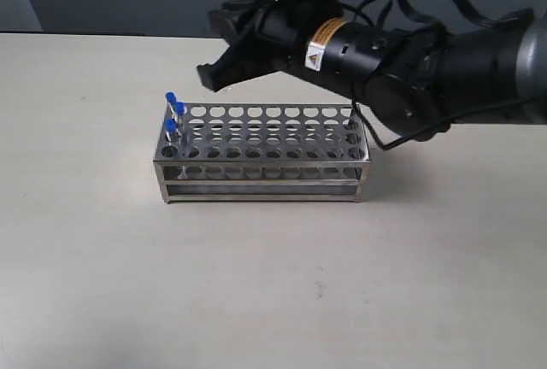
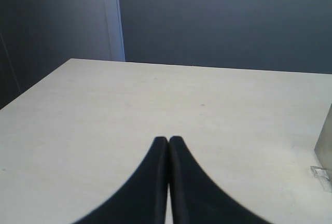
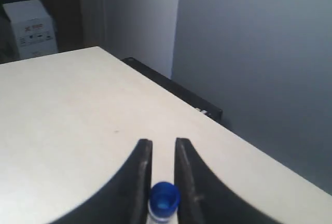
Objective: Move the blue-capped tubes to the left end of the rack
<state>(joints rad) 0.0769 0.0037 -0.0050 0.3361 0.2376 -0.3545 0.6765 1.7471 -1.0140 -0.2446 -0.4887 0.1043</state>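
Work on the rack (image 1: 261, 151) seems almost finished: three blue-capped tubes (image 1: 175, 111) stand upright in holes at its left end, close together, and the other holes look empty. The right gripper (image 1: 214, 74) reaches across the middle and hangs above the back of the rack, a little to the right of those three. In the right wrist view its fingers (image 3: 141, 167) are only narrowly apart, and one blue-capped tube (image 3: 165, 199) sits between them with its cap touching both sides, so I judge that the pincer grips this tube. It is held near the cap, probably so that the glass body hangs free and can go straight down into a hole. The exterior view does not show this tube clearly. The left gripper (image 2: 168, 140) is closed with nothing between its fingers, and it waits low over the bare table (image 2: 155, 99), out of the other arm's way. I cannot tell which hole at the left end is free.
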